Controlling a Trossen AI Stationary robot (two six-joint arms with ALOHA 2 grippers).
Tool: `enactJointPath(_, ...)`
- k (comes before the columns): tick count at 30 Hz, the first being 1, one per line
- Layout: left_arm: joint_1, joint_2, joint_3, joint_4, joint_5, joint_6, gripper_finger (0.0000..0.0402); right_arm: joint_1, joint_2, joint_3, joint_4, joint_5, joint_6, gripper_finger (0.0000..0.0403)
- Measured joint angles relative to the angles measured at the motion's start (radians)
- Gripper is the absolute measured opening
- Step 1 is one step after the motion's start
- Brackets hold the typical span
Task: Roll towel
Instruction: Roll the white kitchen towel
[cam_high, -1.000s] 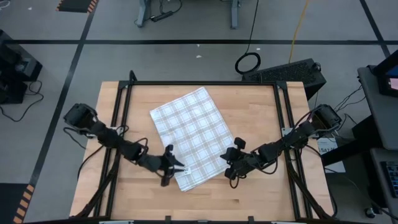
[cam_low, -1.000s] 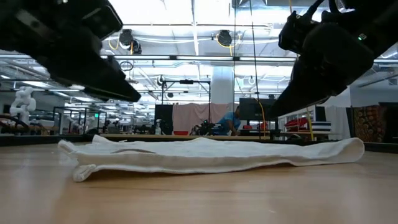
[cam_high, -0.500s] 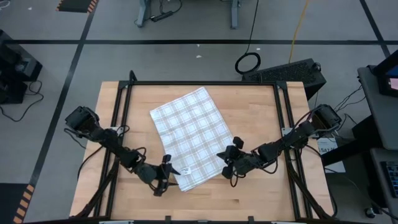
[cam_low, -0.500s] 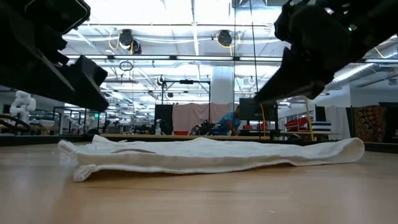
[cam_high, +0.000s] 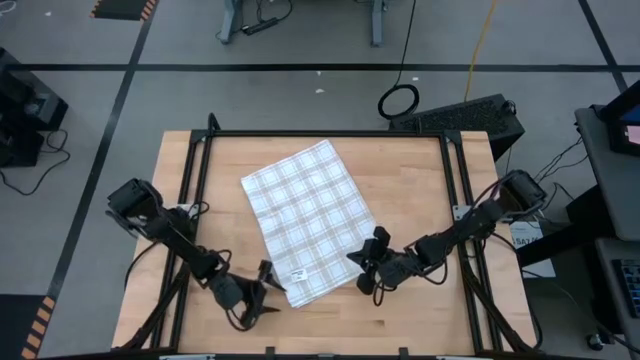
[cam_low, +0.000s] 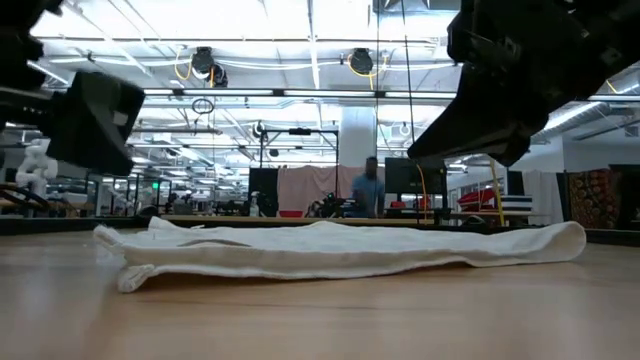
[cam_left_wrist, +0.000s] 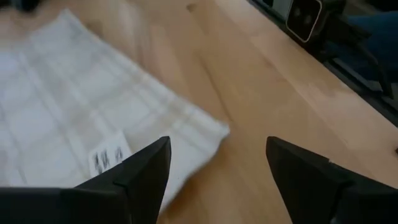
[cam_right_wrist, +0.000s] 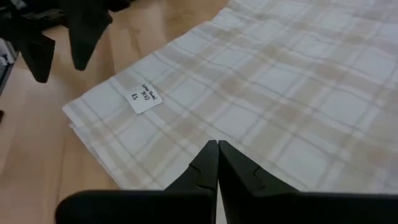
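Note:
The towel (cam_high: 310, 215), white with a grey-tan plaid grid, lies flat and slantwise on the wooden table. In the low view the towel (cam_low: 340, 250) is a thin low layer. Its small white tag (cam_right_wrist: 144, 96) sits near the near corner. My left gripper (cam_high: 268, 288) hovers open just off that corner. In the left wrist view its gripper (cam_left_wrist: 217, 155) has the corner tip (cam_left_wrist: 214, 130) ahead of it, between the two fingers' lines. My right gripper (cam_right_wrist: 217, 146) is shut, above the towel's near right edge (cam_high: 350, 262), and clear of the cloth in the low view (cam_low: 425, 155).
Black frame rails (cam_high: 325, 133) run around the tabletop. Bare wood (cam_high: 330, 325) lies between the towel's near corner and the table's near edge. A person (cam_low: 370, 190) stands far off in the room behind the table.
My left gripper has drawn back from the towel's near left edge toward the table's near edge, sinking a little and rolling, and its fingers now stand wider apart. The towel lies as it did.

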Motion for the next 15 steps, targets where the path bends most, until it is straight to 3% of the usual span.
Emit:
enactJointPath(10,-0.002,0.147,0.182,-0.106,-0.023,0.099,0.0267,0.001,0.091,0.000,0.189,-0.007,-0.002,0.0002)
enactJointPath(15,0.018,0.188,0.236,-0.249,-0.008,0.092,0.0254,0.005,0.106,0.000,0.217,-0.008,-0.002,0.0002)
